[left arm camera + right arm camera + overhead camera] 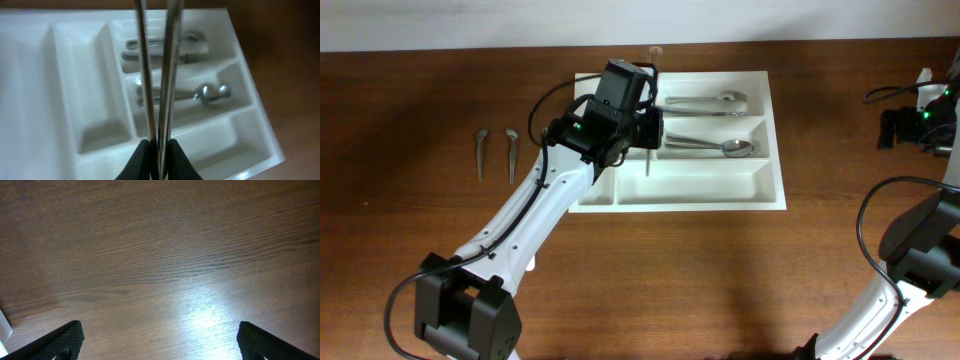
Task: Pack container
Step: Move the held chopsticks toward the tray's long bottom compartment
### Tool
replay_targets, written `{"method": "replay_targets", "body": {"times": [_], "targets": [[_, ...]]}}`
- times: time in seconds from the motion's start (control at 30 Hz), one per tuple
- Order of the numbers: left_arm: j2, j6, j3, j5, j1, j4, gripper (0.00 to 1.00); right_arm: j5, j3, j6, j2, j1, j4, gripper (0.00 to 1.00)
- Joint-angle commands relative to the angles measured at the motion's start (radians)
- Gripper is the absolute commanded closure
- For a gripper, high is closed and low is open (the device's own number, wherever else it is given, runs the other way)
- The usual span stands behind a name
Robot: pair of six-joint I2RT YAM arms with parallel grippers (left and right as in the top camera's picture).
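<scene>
The container [775, 150] is a white cutlery tray at the back middle of the table. Its top long compartment holds a spoon [720, 100] and its middle one another spoon [725, 147]; the bottom one looks bare. My left gripper [650, 125] hovers over the tray's left part, shut on two thin metal sticks [648, 160]. In the left wrist view the sticks [142, 75] run straight up from the left gripper [159, 145], above the container [90, 90] and its spoons [215, 94]. My right gripper [160, 345] is open over bare wood.
Two slim metal utensils [480, 150] [510, 155] lie side by side on the wood left of the tray. The right arm [920, 125] sits at the table's far right edge, well away from the tray.
</scene>
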Motion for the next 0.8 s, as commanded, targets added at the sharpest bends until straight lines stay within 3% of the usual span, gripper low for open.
{"method": "replay_targets", "body": {"times": [0.0, 0.17, 0.3, 0.4, 0.6, 0.77], "targets": [[-0.023, -0.423, 0.020, 0.022, 0.001, 0.010, 0.94, -0.006, -0.006, 0.011, 0.005, -0.006, 0.000, 0.01], [-0.023, -0.887, 0.020, 0.050, -0.001, 0.010, 0.95, -0.006, -0.006, 0.011, 0.005, -0.006, 0.000, 0.01], [-0.023, -1.169, 0.020, 0.050, -0.006, 0.010, 0.93, -0.006, -0.006, 0.011, 0.005, -0.006, 0.000, 0.01], [-0.021, -1.288, 0.020, 0.050, -0.029, 0.010, 0.87, -0.006, -0.006, 0.011, 0.005, -0.006, 0.000, 0.01], [0.028, -1.382, 0.020, 0.000, -0.122, 0.003, 0.88, -0.006, -0.006, 0.011, 0.005, -0.006, 0.000, 0.01], [0.125, -1.576, 0.020, 0.001, -0.211, 0.001, 0.89, -0.006, -0.006, 0.011, 0.005, -0.006, 0.000, 0.01]]}}
